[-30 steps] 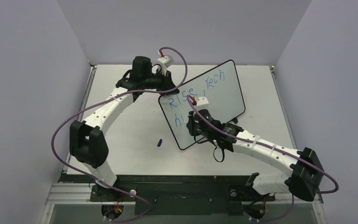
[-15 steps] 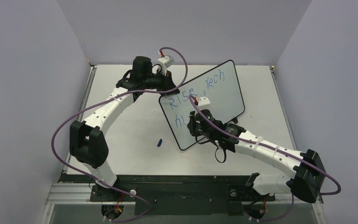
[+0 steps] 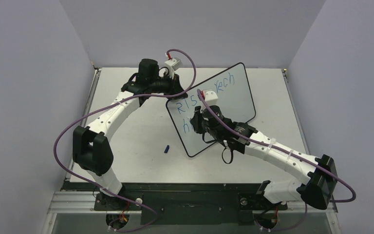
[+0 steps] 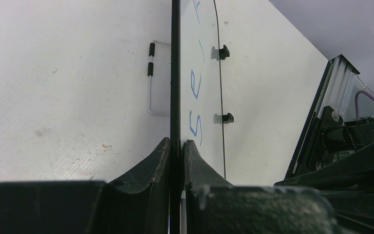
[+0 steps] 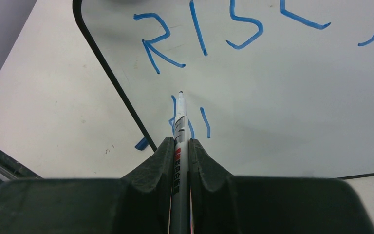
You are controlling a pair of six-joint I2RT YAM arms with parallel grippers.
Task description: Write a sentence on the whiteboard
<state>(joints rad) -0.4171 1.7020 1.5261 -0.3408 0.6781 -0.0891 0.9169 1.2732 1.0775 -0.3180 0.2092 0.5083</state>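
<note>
The whiteboard stands tilted on the table, black-framed, with blue writing: "RISE, tech" on top and "hi" begun below. My left gripper is shut on the board's edge; it shows in the top view at the board's upper left corner. My right gripper is shut on a white marker, whose tip is over the board near the "hi" strokes. The right gripper also shows in the top view, covering part of the text.
A blue marker cap lies on the table left of the board's lower corner; it also shows in the right wrist view. Purple cables loop from both arms. Grey walls enclose the table at left, right and back.
My right gripper has moved up and slightly left across the board with the marker, now covering more of the top line. The left arm and board have not moved.
</note>
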